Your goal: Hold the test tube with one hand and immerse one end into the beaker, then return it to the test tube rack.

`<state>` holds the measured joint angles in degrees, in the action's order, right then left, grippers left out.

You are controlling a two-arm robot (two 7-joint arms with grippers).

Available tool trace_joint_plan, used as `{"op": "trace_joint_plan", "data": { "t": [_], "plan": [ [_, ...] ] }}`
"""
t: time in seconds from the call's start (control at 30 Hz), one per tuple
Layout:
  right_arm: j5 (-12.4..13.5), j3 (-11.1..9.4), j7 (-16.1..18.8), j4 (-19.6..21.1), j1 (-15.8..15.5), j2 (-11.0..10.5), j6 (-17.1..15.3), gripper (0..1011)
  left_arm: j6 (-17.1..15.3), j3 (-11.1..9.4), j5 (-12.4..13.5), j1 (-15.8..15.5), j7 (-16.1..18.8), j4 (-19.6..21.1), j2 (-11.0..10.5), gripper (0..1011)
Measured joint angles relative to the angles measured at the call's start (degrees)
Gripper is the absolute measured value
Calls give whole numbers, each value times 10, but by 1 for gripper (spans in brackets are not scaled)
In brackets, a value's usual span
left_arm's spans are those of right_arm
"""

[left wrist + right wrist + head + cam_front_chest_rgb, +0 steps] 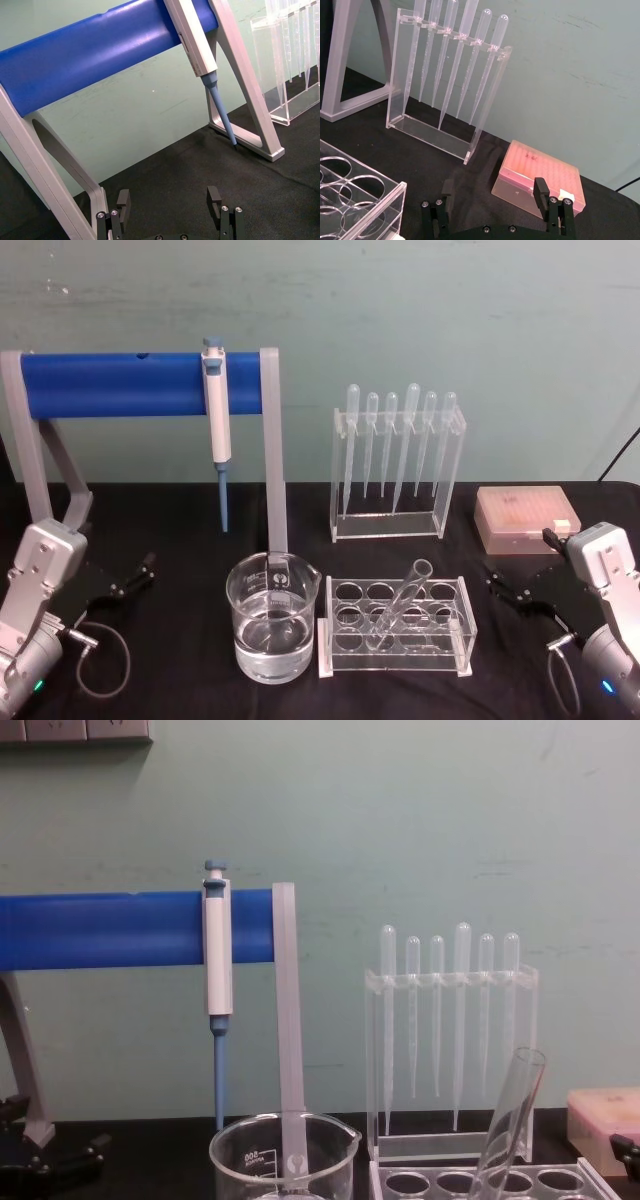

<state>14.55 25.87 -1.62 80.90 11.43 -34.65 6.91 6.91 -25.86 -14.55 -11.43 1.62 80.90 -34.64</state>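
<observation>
The test tube [400, 605] is clear, glossy glass, and so is the beaker [250, 595], which bears white printed marks. The rack [462, 625] and the pipette stand [390, 528] look like clear, smooth acrylic; the pipettes [412, 430] are cloudy plastic. A matt black cloth covers the worktop [170, 530]. The blue bar [120, 385] has a smooth, faintly shiny skin, its frame [275, 440] matt grey. The box [525, 520] is frosted pink plastic. The left pincer [168, 192] and right pincer [493, 184] are matt black
</observation>
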Motion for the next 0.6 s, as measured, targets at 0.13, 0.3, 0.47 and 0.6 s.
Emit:
{"op": "trace_joint_plan", "data": {
  "t": [0.13, 0.3, 0.47, 0.6],
  "plan": [
    [0, 0, 0, 0, 0, 0, 0, 1002, 0, 0, 0, 0, 0, 0, 0, 1000],
    [0, 0, 0, 0, 0, 0, 0, 1002, 0, 0, 0, 0, 0, 0, 0, 1000],
    [0, 0, 0, 0, 0, 0, 0, 1002, 0, 0, 0, 0, 0, 0, 0, 1000],
    [0, 0, 0, 0, 0, 0, 0, 1002, 0, 0, 0, 0, 0, 0, 0, 1000]
  ]
}}
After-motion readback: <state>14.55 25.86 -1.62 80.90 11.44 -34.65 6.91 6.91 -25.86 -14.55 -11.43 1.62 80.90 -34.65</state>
